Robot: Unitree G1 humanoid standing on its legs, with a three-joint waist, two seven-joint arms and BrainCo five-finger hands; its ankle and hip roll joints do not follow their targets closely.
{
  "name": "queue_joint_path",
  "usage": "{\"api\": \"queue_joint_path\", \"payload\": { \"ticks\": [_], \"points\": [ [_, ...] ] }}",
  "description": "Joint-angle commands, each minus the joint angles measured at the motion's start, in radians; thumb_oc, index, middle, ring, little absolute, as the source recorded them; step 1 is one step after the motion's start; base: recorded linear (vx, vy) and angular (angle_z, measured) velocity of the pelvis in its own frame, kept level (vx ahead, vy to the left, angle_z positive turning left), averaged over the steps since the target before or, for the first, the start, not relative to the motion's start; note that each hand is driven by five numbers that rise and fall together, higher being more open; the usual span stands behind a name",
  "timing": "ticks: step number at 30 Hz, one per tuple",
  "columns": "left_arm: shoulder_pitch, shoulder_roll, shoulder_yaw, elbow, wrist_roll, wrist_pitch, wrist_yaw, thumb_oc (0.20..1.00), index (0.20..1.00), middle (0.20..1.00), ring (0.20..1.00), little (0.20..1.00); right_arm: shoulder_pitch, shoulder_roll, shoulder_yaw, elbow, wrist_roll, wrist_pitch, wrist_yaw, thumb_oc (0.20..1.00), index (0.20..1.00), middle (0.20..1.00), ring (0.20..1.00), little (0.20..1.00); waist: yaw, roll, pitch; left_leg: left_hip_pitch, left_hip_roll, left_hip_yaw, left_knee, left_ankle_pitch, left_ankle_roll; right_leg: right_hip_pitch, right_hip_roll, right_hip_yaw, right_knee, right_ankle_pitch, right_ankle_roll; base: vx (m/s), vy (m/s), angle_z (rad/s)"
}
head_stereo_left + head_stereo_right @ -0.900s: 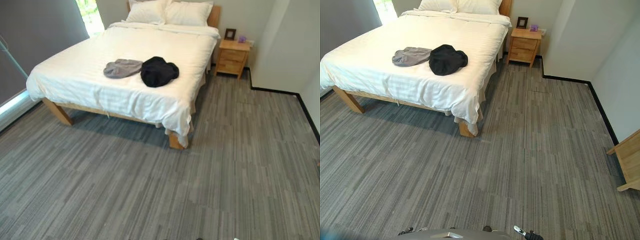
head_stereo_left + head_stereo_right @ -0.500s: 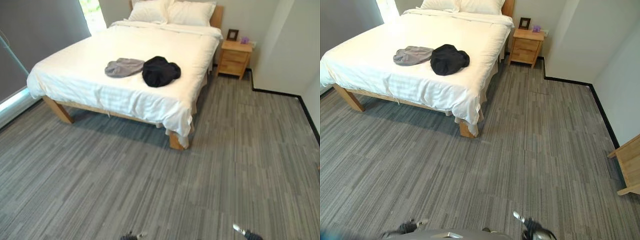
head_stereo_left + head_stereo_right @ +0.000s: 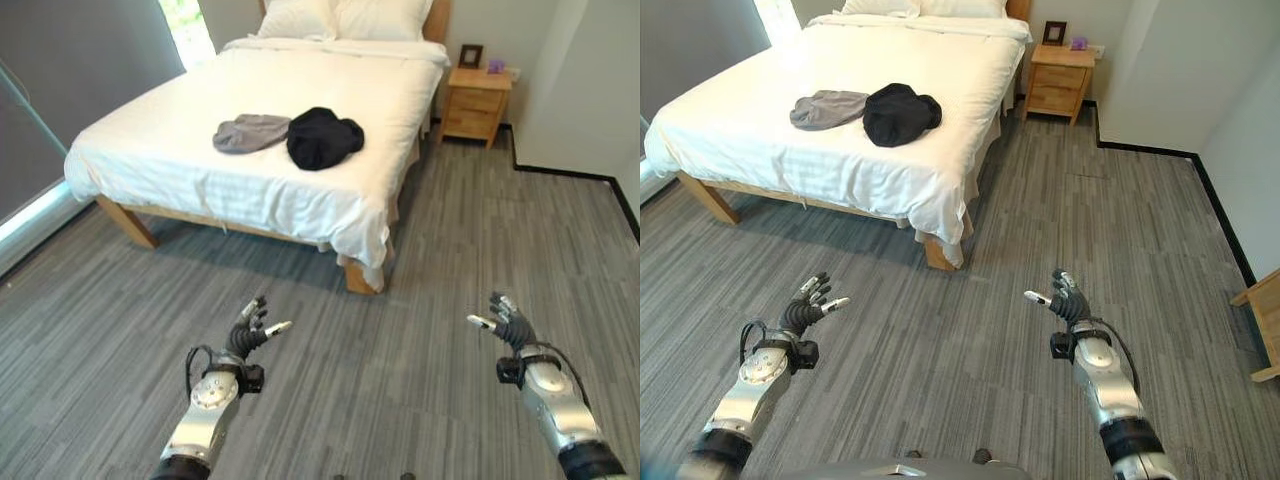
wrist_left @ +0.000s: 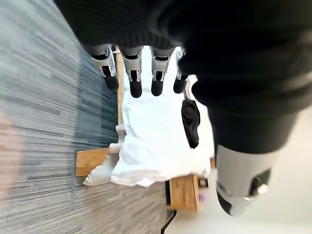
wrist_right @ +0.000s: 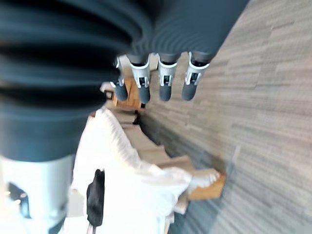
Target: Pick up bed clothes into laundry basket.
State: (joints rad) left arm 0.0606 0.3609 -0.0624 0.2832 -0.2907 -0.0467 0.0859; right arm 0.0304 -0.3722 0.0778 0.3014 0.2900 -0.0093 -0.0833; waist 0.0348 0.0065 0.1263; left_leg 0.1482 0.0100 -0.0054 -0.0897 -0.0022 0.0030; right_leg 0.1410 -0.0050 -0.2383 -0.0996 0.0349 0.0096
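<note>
A black garment (image 3: 324, 138) lies bunched on the white bed (image 3: 180, 150), with a grey garment (image 3: 250, 132) touching its left side. The black garment (image 4: 190, 122) also shows past the left hand's fingers in the left wrist view. Both hands are raised over the carpet, well short of the bed. My left hand (image 3: 247, 338) is open with relaxed fingers and holds nothing. My right hand (image 3: 508, 324) is open too, fingers spread and empty. No laundry basket is in sight.
The bed's wooden corner leg (image 3: 355, 278) stands between the hands, farther off. A wooden nightstand (image 3: 479, 102) with a small frame sits at the bed's far right. Pale wooden furniture (image 3: 1262, 325) juts in at the right edge. A window wall (image 3: 60, 90) runs along the left.
Both arms have risen into view from the bottom edge, hands now lifted in front. The camera has tilted and turned slightly to the left.
</note>
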Motion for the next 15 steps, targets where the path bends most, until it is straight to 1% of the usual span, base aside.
{"api": "queue_joint_path", "payload": {
  "ticks": [1,3,5,6,7,8,12,13,15],
  "points": [
    [-0.04,-0.005,0.014,0.019,0.021,-0.092,0.056,1.0,1.0,1.0,1.0,1.0,0.007,0.035,-0.034,0.002,-0.027,-0.1,-0.029,1.0,1.0,1.0,1.0,1.0,0.017,-0.029,-0.022,-0.055,0.033,-0.06,0.003,0.029,-0.07,-0.007,-0.106,0.063,0.063,-0.059,0.128,0.0,0.0,0.0],
    [-0.022,-0.027,0.018,0.016,0.008,-0.096,0.064,1.0,1.0,1.0,1.0,1.0,0.031,0.04,-0.028,0.009,-0.065,-0.102,-0.033,1.0,1.0,1.0,1.0,1.0,0.018,-0.03,-0.019,-0.056,0.033,-0.06,0.002,0.028,-0.069,-0.007,-0.106,0.064,0.061,-0.059,0.127,0.0,0.0,0.0],
    [0.01,-0.056,0.015,0.026,-0.007,-0.099,0.075,1.0,1.0,1.0,1.0,1.0,0.061,0.064,-0.017,0.007,-0.059,-0.106,-0.032,1.0,1.0,1.0,1.0,1.0,0.018,-0.033,-0.012,-0.058,0.031,-0.061,0.002,0.029,-0.068,-0.007,-0.106,0.061,0.059,-0.059,0.127,0.02,0.004,-0.01],
    [0.02,-0.069,0.015,0.029,-0.029,-0.099,0.082,1.0,1.0,1.0,1.0,1.0,0.072,0.072,-0.011,0.003,-0.052,-0.109,-0.03,1.0,1.0,1.0,1.0,1.0,0.019,-0.034,-0.009,-0.059,0.029,-0.063,0.003,0.029,-0.067,-0.006,-0.106,0.061,0.057,-0.058,0.126,0.04,0.016,0.0],
    [0.035,-0.091,0.016,0.04,-0.09,-0.101,0.091,1.0,1.0,1.0,1.0,1.0,0.082,0.076,0.0,-0.009,-0.053,-0.109,-0.029,1.0,1.0,1.0,1.0,1.0,0.02,-0.037,-0.005,-0.063,0.026,-0.067,0.004,0.029,-0.064,-0.006,-0.109,0.06,0.057,-0.058,0.128,0.0,0.0,0.0],
    [0.039,-0.098,0.019,0.042,-0.107,-0.102,0.096,1.0,1.0,1.0,1.0,1.0,0.082,0.078,0.006,-0.021,-0.054,-0.107,-0.029,1.0,1.0,1.0,1.0,1.0,0.021,-0.039,-0.002,-0.066,0.025,-0.068,0.004,0.029,-0.061,-0.008,-0.112,0.059,0.057,-0.056,0.13,0.02,0.032,0.02],
    [0.041,-0.087,0.054,0.016,-0.113,-0.122,0.136,1.0,1.0,1.0,1.0,1.0,0.042,0.078,0.021,-0.017,-0.017,-0.126,-0.048,1.0,1.0,1.0,1.0,1.0,0.032,-0.047,0.005,-0.082,0.012,-0.054,0.011,0.023,-0.049,-0.029,-0.129,0.067,0.059,-0.043,0.145,0.03,0.084,0.02],
    [0.031,-0.063,0.08,-0.006,-0.082,-0.129,0.156,1.0,1.0,1.0,1.0,1.0,0.011,0.07,0.028,-0.021,-0.011,-0.131,-0.05,1.0,1.0,1.0,1.0,1.0,0.043,-0.05,0.009,-0.09,0.004,-0.044,0.015,0.017,-0.043,-0.04,-0.14,0.073,0.068,-0.038,0.154,0.05,0.151,-0.04],
    [0.02,-0.041,0.102,-0.018,-0.057,-0.139,0.171,1.0,1.0,1.0,1.0,1.0,-0.018,0.063,0.035,-0.026,-0.014,-0.136,-0.049,1.0,1.0,1.0,1.0,1.0,0.052,-0.052,0.015,-0.097,-0.007,-0.04,0.02,0.009,-0.033,-0.056,-0.157,0.081,0.09,-0.039,0.164,0.05,0.166,-0.08]
  ]
}}
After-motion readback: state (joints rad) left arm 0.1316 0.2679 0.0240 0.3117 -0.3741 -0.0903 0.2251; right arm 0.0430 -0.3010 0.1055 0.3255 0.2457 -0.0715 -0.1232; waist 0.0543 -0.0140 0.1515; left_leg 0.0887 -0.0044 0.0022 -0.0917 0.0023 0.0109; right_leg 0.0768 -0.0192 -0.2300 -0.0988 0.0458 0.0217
